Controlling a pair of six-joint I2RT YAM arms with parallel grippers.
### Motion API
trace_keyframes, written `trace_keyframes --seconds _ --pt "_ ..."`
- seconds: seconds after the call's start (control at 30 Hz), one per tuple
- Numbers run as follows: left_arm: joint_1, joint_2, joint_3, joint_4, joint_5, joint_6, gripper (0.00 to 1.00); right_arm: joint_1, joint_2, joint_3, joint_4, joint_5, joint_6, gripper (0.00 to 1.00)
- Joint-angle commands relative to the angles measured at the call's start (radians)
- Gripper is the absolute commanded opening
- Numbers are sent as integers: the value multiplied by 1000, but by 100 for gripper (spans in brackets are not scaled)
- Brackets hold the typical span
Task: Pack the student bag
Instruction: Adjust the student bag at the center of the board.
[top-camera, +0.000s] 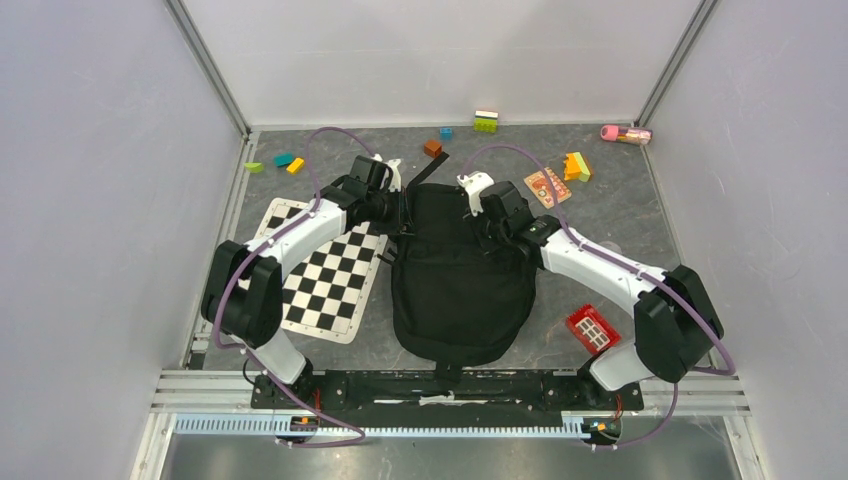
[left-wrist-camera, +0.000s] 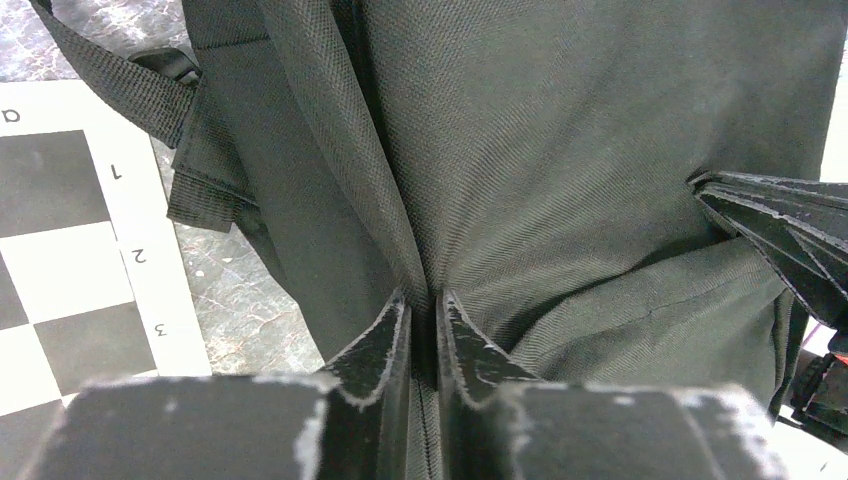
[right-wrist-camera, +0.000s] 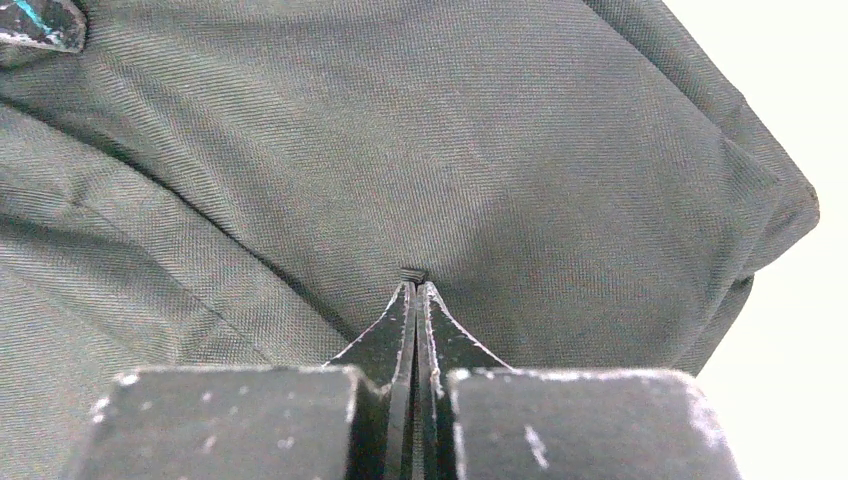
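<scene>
Bag (top-camera: 460, 280) lies flat mid-counter (top-camera: 620, 215), just ahead of the arm bases, its top end towards 12 o'clock, where a strap (top-camera: 425, 172) pokes out. Both arms reach in over that top end.

Left fingers (left-wrist-camera: 385, 340) stand almost together, nipping a raised fold of the black cloth at the bag's 10 o'clock corner. Right fingers (right-wrist-camera: 392, 335) are pressed together with a small tuck of cloth caught at the tips, near the 1 o'clock corner. In the left wrist view the right fingers show at 3 o'clock, pushed into the same panel.

Around the bag:
- Chessboard (top-camera: 330, 270) at 9 o'clock, its edge just short of the bag's side and running beneath the left arm.
- Red box (top-camera: 592, 328) at 4 o'clock, just beside the right arm's elbow.
- Orange card (top-camera: 547, 186) and yellow block (top-camera: 577, 166) at 1 o'clock, near the right wrist.
- Brown cube (top-camera: 432, 148) at 12 o'clock, near the strap's end, with the blue block (top-camera: 446, 132) and green block (top-camera: 486, 121) beyond it by the back wall.
- Pink tube (top-camera: 625, 134) far off at 2 o'clock.
- Three small pieces (top-camera: 284, 160) at 10 o'clock, beyond the chessboard.
</scene>
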Motion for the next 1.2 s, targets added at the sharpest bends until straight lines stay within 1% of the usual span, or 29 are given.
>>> trace_keyframes --seconds 0.0,0.07,0.13,0.27,0.47,0.6,0.7,0.77,0.87,0.9,0.97,1.0,1.07,1.17 --pt "-1 2 -14 22 46 -22 9 3 -29 -12 23 -35 42 0" --pt "-1 3 -14 23 50 -27 2 13 -39 -23 61 -68 71 0" --pt "-1 1 -13 24 52 -30 2 33 -51 -41 115 -82 112 0" --pt "-1 -9 -17 33 73 -41 2 102 -35 -40 210 -52 168 0" --pt "-1 -19 -19 38 82 -46 2 248 91 105 275 -19 198 0" --pt "-1 -31 -17 37 71 -39 2 329 141 163 359 -22 204 0" --pt "-1 -40 -19 34 60 -36 2 354 149 162 400 -21 205 0" --pt "-1 -43 -17 33 58 -35 2 358 144 156 399 -11 204 0" --pt "0 -44 -15 26 47 -28 2 358 102 130 373 56 179 1" --pt "0 -47 -16 24 42 -27 2 357 79 121 363 81 161 9" --pt "0 -51 -17 24 37 -26 2 351 39 106 319 140 118 33" --pt "0 -50 -17 24 35 -26 2 344 21 103 290 177 101 39" --pt "-1 -52 -17 22 36 -26 2 320 -4 100 206 210 62 50" --pt "0 -52 -20 22 37 -26 2 251 -23 87 115 211 35 58"
